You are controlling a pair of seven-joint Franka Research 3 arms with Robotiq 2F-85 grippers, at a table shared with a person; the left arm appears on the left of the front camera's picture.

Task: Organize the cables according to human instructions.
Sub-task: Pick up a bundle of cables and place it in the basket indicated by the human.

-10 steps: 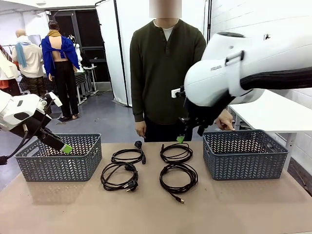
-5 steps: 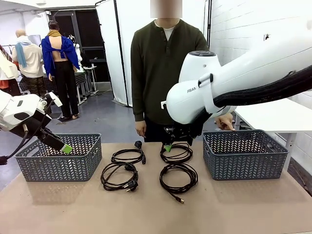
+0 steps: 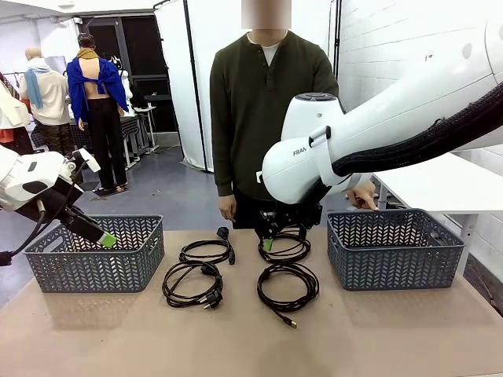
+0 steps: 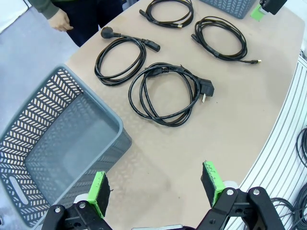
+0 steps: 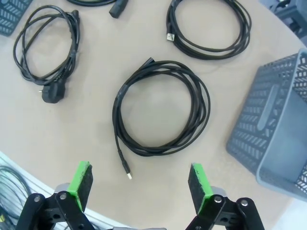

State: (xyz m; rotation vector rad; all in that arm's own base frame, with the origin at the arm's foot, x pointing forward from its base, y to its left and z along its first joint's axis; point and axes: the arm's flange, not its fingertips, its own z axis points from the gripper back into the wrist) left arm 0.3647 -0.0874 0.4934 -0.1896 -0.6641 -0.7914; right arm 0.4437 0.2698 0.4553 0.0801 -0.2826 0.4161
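Note:
Four black coiled cables lie between two baskets: far left (image 3: 206, 251), near left (image 3: 191, 284), far right (image 3: 284, 247), near right (image 3: 288, 284). My right gripper (image 3: 275, 236) hangs open well above the table, close to the near right cable. In the right wrist view the near right cable lies ahead of the open right gripper (image 5: 139, 186), untouched. My left gripper (image 3: 102, 236) stands open over the left basket (image 3: 94, 267), and the left wrist view shows the left gripper (image 4: 154, 187) wide apart with nothing in it. The human (image 3: 267, 118) stands at the far edge, one hand (image 3: 363, 196) behind the right basket (image 3: 393, 251).
The grey baskets flank the cables, left basket (image 4: 57, 139) and right basket (image 5: 273, 124). Bare tabletop (image 3: 251, 338) stretches along the near edge. My right arm's white body (image 3: 314, 165) reaches across the middle, above the far right of the table.
My right arm has swung left and come down from beside the right basket toward the near right cable. The left arm and the cables have not moved.

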